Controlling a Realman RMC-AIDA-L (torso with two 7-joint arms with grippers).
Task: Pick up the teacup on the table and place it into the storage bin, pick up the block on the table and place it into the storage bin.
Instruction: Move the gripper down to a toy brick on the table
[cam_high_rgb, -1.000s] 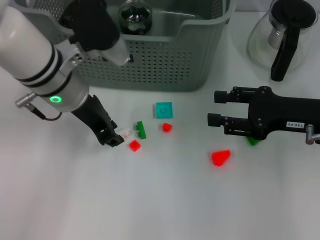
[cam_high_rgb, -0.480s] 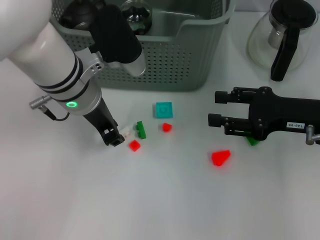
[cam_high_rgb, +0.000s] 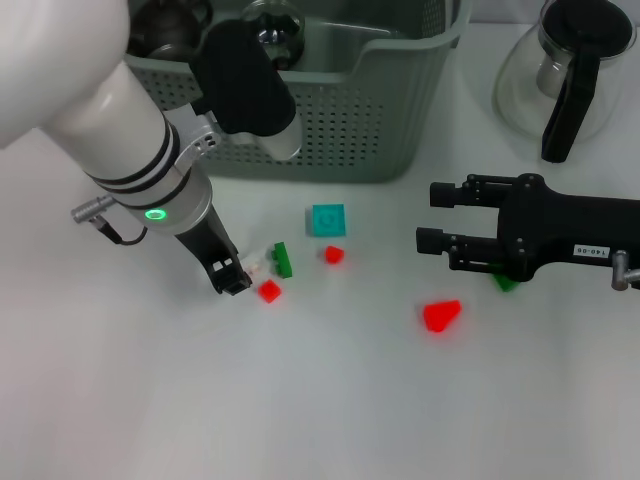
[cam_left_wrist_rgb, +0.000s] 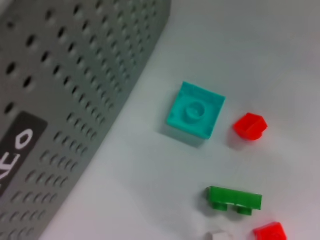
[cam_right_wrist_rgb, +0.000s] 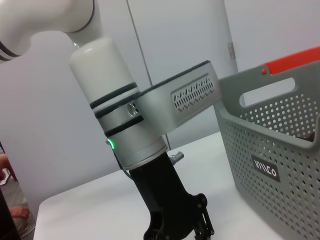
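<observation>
In the head view several small blocks lie on the white table in front of the storage bin (cam_high_rgb: 330, 130): a teal block (cam_high_rgb: 327, 219), a green block (cam_high_rgb: 283, 260), a tiny white block (cam_high_rgb: 254, 266) and a red block (cam_high_rgb: 268, 291). My left gripper (cam_high_rgb: 232, 278) is down at the table, right beside the white block. The left wrist view shows the teal block (cam_left_wrist_rgb: 195, 113), the green block (cam_left_wrist_rgb: 235, 199) and the bin wall (cam_left_wrist_rgb: 75, 100). A glass teacup (cam_high_rgb: 270, 30) sits inside the bin. My right gripper (cam_high_rgb: 432, 217) hovers open and empty at the right.
A glass teapot with a black handle (cam_high_rgb: 570, 70) stands at the back right. More blocks lie about: a small red one (cam_high_rgb: 333, 254), a red wedge (cam_high_rgb: 441, 315) and a green one (cam_high_rgb: 505, 283) partly under the right arm. The right wrist view shows the left arm (cam_right_wrist_rgb: 125, 140) and the bin (cam_right_wrist_rgb: 270, 150).
The left arm's body has swung to the right above the bin's front, while its gripper tip stayed by the white block. The right arm has not moved.
</observation>
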